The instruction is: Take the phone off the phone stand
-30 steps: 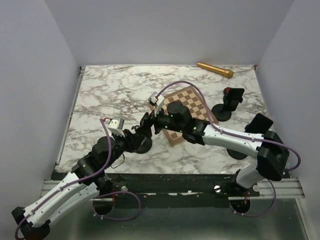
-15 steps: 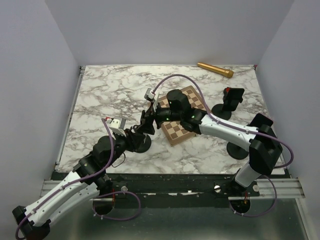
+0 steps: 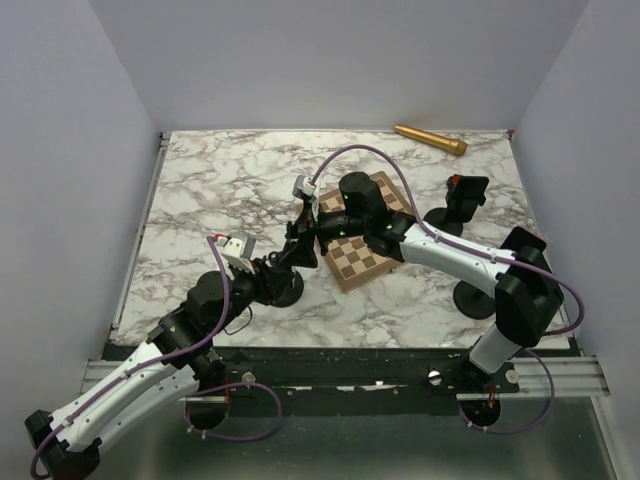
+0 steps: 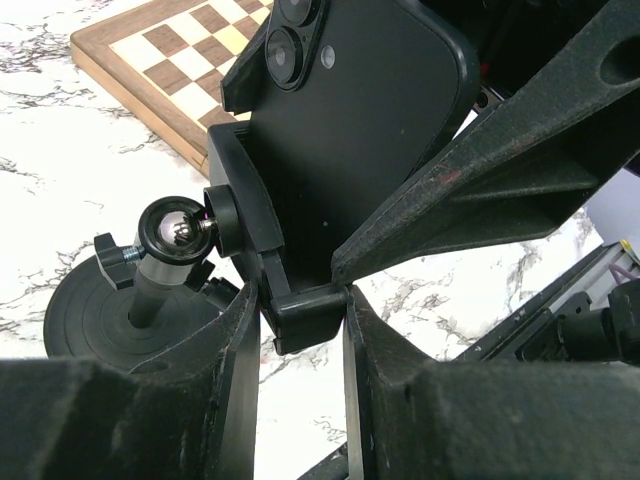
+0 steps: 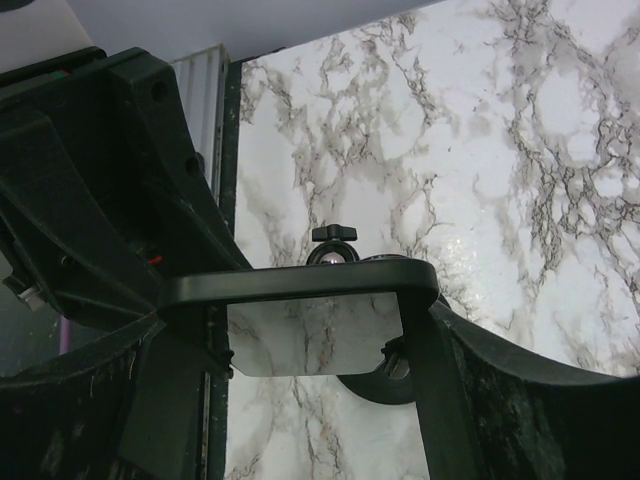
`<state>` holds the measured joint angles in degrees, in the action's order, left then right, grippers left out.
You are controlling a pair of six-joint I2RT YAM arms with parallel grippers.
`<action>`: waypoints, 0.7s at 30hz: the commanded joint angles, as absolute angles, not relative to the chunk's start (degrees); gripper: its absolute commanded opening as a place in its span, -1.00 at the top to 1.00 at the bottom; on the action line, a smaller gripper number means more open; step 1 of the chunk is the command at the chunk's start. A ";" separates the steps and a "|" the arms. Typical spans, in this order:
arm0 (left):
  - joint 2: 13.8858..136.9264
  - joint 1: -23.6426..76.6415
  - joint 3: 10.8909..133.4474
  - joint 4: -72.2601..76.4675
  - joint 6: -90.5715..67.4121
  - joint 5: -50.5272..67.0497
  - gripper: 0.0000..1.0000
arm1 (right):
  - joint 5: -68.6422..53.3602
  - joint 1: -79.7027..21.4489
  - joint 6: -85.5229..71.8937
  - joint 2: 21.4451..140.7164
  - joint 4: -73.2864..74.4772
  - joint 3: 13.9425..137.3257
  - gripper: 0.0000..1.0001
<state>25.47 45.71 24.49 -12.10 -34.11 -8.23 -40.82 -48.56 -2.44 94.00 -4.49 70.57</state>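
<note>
The black phone (image 4: 360,120) sits in the cradle of the black phone stand (image 4: 240,200), camera lenses up, above the stand's ball joint (image 4: 175,232) and round base (image 4: 90,325). My left gripper (image 4: 300,300) is shut on the cradle's bottom clip. In the top view it (image 3: 283,262) is just above the stand base (image 3: 285,292). My right gripper (image 5: 305,330) is shut across the phone's top edge (image 5: 300,285), one finger on each side. In the top view it (image 3: 303,240) reaches in from the right.
A wooden chessboard (image 3: 365,250) lies under the right forearm. A second black stand (image 3: 458,205) is at the right, with a round black base (image 3: 475,300) nearer me. A gold cylinder (image 3: 430,139) lies at the far edge.
The right wrist and forearm have swung farther back over the chessboard while the gripper stays at the phone. The left arm has barely moved.
</note>
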 commanded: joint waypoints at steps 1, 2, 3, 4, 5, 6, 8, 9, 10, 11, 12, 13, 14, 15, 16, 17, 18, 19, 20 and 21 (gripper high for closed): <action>26.41 45.01 21.84 -18.11 -37.05 -6.78 1.00 | -62.47 -50.18 -7.21 92.81 -3.33 71.45 0.99; 26.17 45.00 21.89 -17.99 -36.92 -6.77 1.00 | -63.74 -50.21 -8.36 92.52 -4.40 71.17 0.99; 26.39 45.04 21.96 -17.80 -36.87 -6.72 1.00 | -65.28 -50.23 -9.56 92.33 -5.69 70.85 0.99; 26.44 45.04 21.85 -17.56 -36.76 -6.64 1.00 | -66.22 -50.19 -10.38 92.25 -6.51 70.83 0.99; 26.41 45.00 21.80 -17.26 -36.74 -6.55 1.00 | -66.76 -50.27 -11.26 92.05 -7.41 70.76 0.99; 26.50 45.05 21.80 -16.96 -36.74 -6.33 1.00 | -67.47 -50.28 -12.00 92.02 -8.15 70.66 0.99; 26.65 45.07 21.69 -16.44 -36.56 -5.65 1.00 | -68.67 -50.32 -12.97 92.20 -9.11 70.81 0.99; 26.80 45.02 21.69 -16.33 -36.52 -5.48 1.00 | -68.69 -50.36 -13.01 92.27 -9.08 70.84 0.99; 26.79 45.00 21.61 -15.95 -36.27 -5.06 1.00 | -67.93 -50.36 -12.87 92.21 -9.11 70.77 0.99; 26.65 45.04 21.54 -15.73 -36.05 -4.93 1.00 | -66.58 -50.36 -12.84 92.12 -9.06 70.63 0.99; 26.60 45.01 21.53 -15.45 -36.04 -4.80 1.00 | -64.34 -50.43 -12.78 92.02 -8.99 70.49 0.99; 26.59 45.00 21.41 -15.16 -35.81 -4.63 1.00 | -62.41 -50.51 -12.90 92.01 -9.11 70.30 0.98; 26.53 45.00 21.49 -15.03 -35.77 -4.57 1.00 | -58.24 -50.71 -13.45 91.91 -9.50 70.06 0.99; 26.48 45.07 21.61 -14.99 -35.77 -4.69 1.00 | -53.58 -51.12 -14.41 91.61 -10.28 69.40 0.99; 26.49 45.07 21.68 -15.04 -35.86 -4.87 1.00 | -48.38 -51.79 -15.01 91.45 -10.26 68.97 0.99; 26.50 45.05 21.80 -14.99 -35.94 -5.00 1.00 | -44.78 -52.60 -14.53 91.36 -9.14 68.84 0.99; 26.56 45.04 21.95 -14.90 -35.98 -5.07 1.00 | -40.73 -53.57 -14.65 91.13 -9.28 68.28 0.99; 26.62 45.03 21.94 -14.78 -36.02 -5.05 1.00 | -37.87 -54.34 -15.12 90.70 -10.55 67.16 0.99; 26.68 45.00 21.97 -14.60 -36.11 -5.14 1.00 | -35.21 -54.61 -16.13 90.14 -12.47 65.42 0.99; 26.60 45.04 21.91 -14.55 -36.12 -5.24 1.00 | -34.10 -54.67 -17.61 89.43 -15.57 63.83 0.99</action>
<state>25.41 45.36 24.40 -11.53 -34.00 -6.02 -36.73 -49.52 -8.88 93.14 -8.36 68.20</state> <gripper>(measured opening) 0.381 0.792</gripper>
